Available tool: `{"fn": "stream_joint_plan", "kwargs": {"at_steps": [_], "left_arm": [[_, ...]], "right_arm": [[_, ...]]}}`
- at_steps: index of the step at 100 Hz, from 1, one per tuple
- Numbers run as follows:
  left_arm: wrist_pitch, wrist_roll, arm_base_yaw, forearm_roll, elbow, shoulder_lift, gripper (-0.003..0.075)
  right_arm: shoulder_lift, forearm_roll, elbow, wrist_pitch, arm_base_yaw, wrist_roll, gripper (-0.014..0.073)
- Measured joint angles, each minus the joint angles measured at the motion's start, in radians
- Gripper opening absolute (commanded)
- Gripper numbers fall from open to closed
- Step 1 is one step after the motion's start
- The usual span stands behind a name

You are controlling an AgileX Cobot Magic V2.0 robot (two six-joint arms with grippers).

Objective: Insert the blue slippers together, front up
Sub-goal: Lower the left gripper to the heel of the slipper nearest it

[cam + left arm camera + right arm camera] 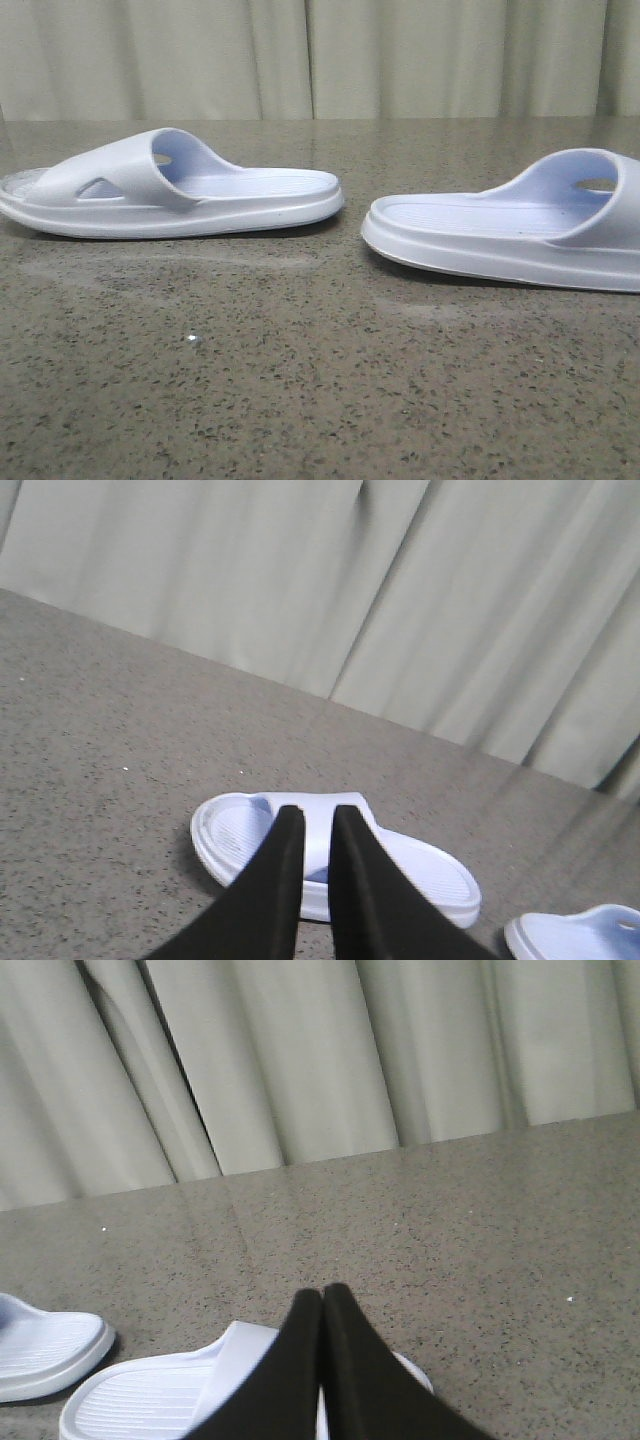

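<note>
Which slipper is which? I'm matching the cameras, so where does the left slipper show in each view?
Front view: left slipper lies at left, its heel toward the right slipper.
Left wrist view: just beyond the left gripper, partly hidden.
Right wrist view: only its heel end at the left edge.
Shared landmark: the pleated curtain behind the table.

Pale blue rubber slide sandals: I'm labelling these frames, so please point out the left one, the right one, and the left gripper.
Left pale blue rubber slide sandal (140, 170), front view, on its strap.
Right pale blue rubber slide sandal (470, 222), front view, on its footbed.
Left gripper (317, 818), left wrist view, between fingertips.
</note>
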Motion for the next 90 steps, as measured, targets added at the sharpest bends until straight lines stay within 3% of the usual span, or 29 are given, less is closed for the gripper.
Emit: {"fn": "stream_joint_plan", "kwargs": {"at_steps": [18,35,44,53,68,77,90], "left_arm": [[0.105,-0.005,0.000,0.004,-0.159,0.205,0.0016],[0.125,-0.007,0.000,-0.025,-0.184,0.312,0.0016],[0.149,-0.007,0.000,-0.031,-0.184,0.344,0.0029],[0.167,-0.007,0.000,-0.034,-0.184,0.367,0.0115],[0.189,-0.007,0.000,-0.046,-0.184,0.376,0.0395],[0.204,-0.007,0.000,-0.062,-0.184,0.376,0.0516],[0.208,-0.007,0.000,-0.071,-0.184,0.376,0.0529]], "right_arm": [[0.133,0.004,-0.141,0.136,0.000,0.000,-0.0078],[0.205,0.004,-0.157,0.198,0.000,0.000,-0.0072],[0.225,0.008,-0.157,0.226,0.000,0.000,-0.0012],[0.230,0.021,-0.157,0.230,0.000,0.000,0.0112],[0.231,0.041,-0.157,0.231,0.000,0.000,0.0346],[0.231,0.041,-0.157,0.230,0.000,0.000,0.0388],[0.231,0.046,-0.157,0.221,0.000,0.000,0.0386]]}}
